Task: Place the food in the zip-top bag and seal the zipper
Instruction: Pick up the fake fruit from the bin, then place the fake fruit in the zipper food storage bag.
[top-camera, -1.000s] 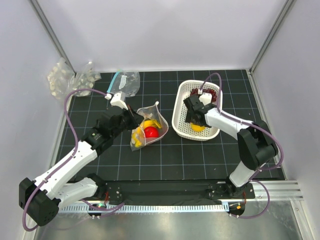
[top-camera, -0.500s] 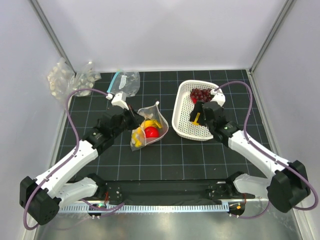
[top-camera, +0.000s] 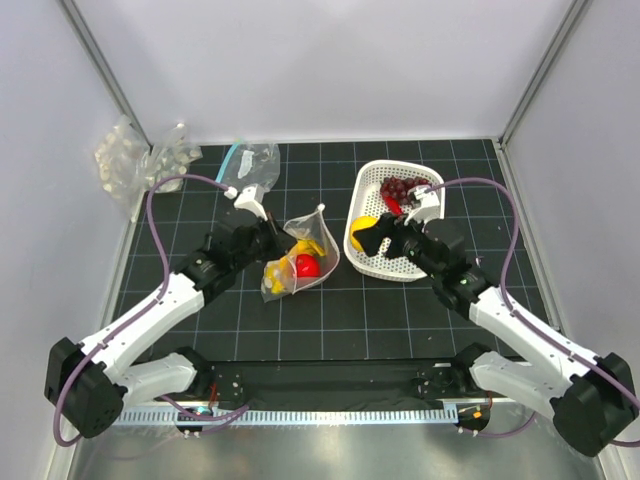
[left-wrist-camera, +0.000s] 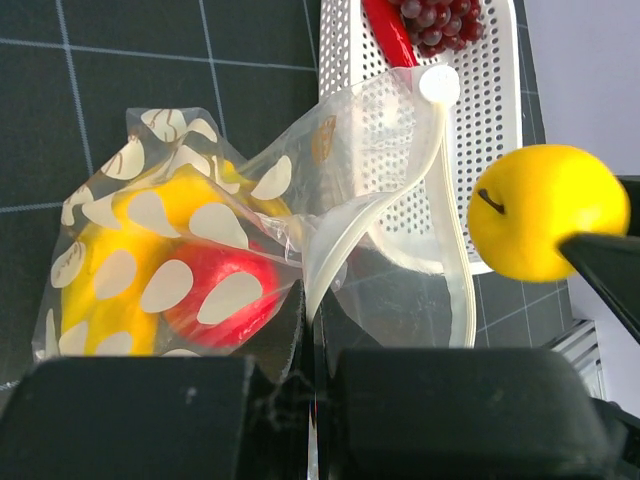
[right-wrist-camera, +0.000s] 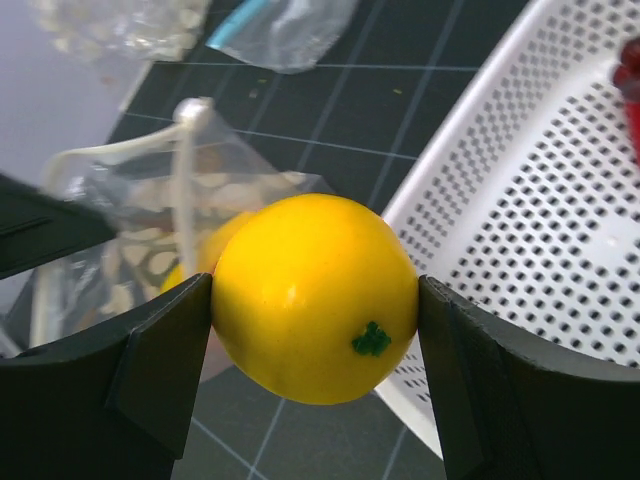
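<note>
Overhead, much of the round yellow fruit (right-wrist-camera: 315, 297) is hidden behind the dark right tool (top-camera: 374, 236). The wrist view shows it plainly: smooth and glossy, with a small green mark, pinched between two flat black fingers (right-wrist-camera: 160, 370) spread as wide as the fruit. It sits over the 9 o'clock rim of the white basket (top-camera: 352, 245), between the basket and the zip-top bag (top-camera: 300, 255).

The left tool (left-wrist-camera: 310, 340) fills the bottom of its own view as blurred black blocks. Its fingers are pressed together on the bag's edge, holding the mouth up and open towards 3 o'clock. The exact contact is hard to make out.

The bag is thin, crinkly clear plastic with white leaf prints, and these partly mask a banana (left-wrist-camera: 180, 200) and a red fruit (left-wrist-camera: 215, 300) inside. The zipper (left-wrist-camera: 330, 250) is a pale curved strip along the mouth.

The basket is perforated plastic. The grapes (left-wrist-camera: 440, 22) and chili (left-wrist-camera: 390, 35) lie at its 12 o'clock end, cut off by the frame edge.

The tabletop (top-camera: 330, 310) is a black mat with a pale grid, walled in plain white. A clear bag with a teal strip (top-camera: 250, 162) lies at 11 o'clock, and bumpy clear packs (top-camera: 130, 155) sit in the far 10 o'clock corner.
</note>
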